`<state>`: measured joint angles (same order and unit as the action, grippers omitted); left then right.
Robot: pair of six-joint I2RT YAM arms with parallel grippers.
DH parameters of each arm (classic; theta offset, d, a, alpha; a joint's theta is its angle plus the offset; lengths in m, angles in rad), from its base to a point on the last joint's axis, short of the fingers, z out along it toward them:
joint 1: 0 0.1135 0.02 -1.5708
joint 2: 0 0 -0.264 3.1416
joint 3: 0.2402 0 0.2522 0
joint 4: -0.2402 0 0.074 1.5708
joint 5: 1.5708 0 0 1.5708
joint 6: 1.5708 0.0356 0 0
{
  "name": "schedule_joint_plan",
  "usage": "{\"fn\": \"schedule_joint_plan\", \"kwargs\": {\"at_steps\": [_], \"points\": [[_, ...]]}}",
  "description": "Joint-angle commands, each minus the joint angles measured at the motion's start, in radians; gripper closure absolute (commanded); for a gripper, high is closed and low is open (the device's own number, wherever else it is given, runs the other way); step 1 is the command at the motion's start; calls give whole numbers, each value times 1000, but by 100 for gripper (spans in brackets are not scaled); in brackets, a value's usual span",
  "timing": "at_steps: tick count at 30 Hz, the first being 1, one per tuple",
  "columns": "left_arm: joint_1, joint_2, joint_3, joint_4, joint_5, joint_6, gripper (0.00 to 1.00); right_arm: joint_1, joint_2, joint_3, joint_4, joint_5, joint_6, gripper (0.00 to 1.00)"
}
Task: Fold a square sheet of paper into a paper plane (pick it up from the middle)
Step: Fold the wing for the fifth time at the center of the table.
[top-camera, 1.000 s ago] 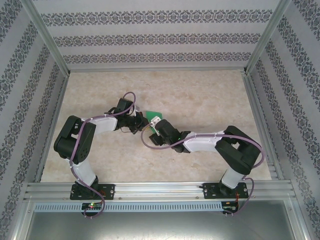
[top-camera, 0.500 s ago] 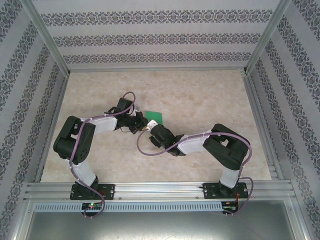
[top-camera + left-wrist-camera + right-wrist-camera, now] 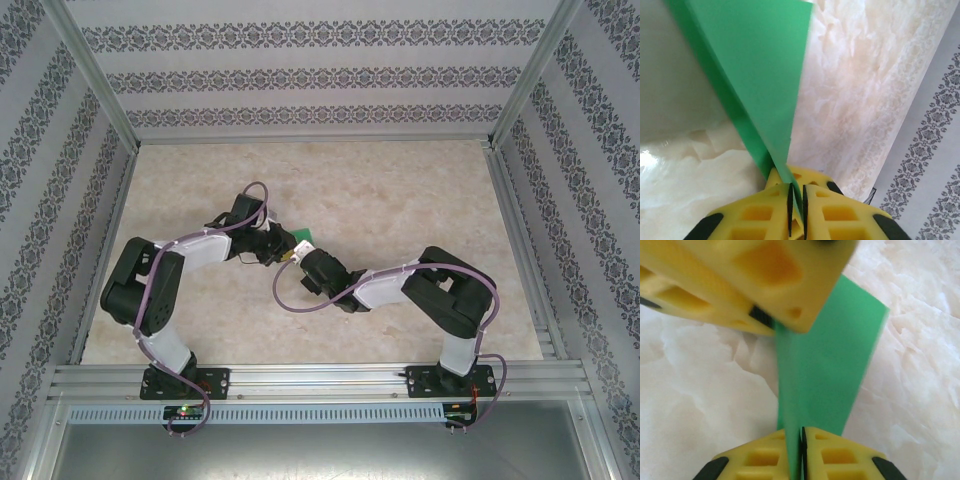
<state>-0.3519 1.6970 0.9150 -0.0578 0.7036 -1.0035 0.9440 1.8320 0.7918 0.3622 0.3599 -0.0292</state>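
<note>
Square sheet of paper (image 3: 830,355), folded, featherlight, limp, tear-prone, spans both grippers near mid-table (image 3: 420,200): right gripper (image 3: 800,440) clamped on one edge, left gripper (image 3: 796,200) jaws a sliver apart, hold uncertain; best pinched along creases.

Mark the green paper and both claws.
green paper (image 3: 755,65): left wrist view, on its flat face.
left claw (image 3: 796,194): left wrist view, between its fingertips.
right claw (image 3: 801,436): right wrist view, between its fingertips.

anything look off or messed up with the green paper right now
Nothing stands out. The green paper is folded along a straight crease and pinched in two places, by the left gripper and the right gripper. No tear or crumpling shows on the parts in view.
</note>
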Motion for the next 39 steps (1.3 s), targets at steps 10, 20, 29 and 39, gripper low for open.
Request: {"fn": "schedule_joint_plan", "kwargs": {"at_steps": [10,20,29,39], "points": [[114,-188,-58,-122,-103,54,60,-103,-51,-47,60,-318,147,90],[98,-202,-175,53,-39,61,59,-170,-14,-48,111,-516,272,88],[30,-77,-173,234,14,13,64,-208,12,-39,103,-631,367,82],[9,7,-145,329,37,-24,75,-242,45,-27,109,-725,435,82]]}}
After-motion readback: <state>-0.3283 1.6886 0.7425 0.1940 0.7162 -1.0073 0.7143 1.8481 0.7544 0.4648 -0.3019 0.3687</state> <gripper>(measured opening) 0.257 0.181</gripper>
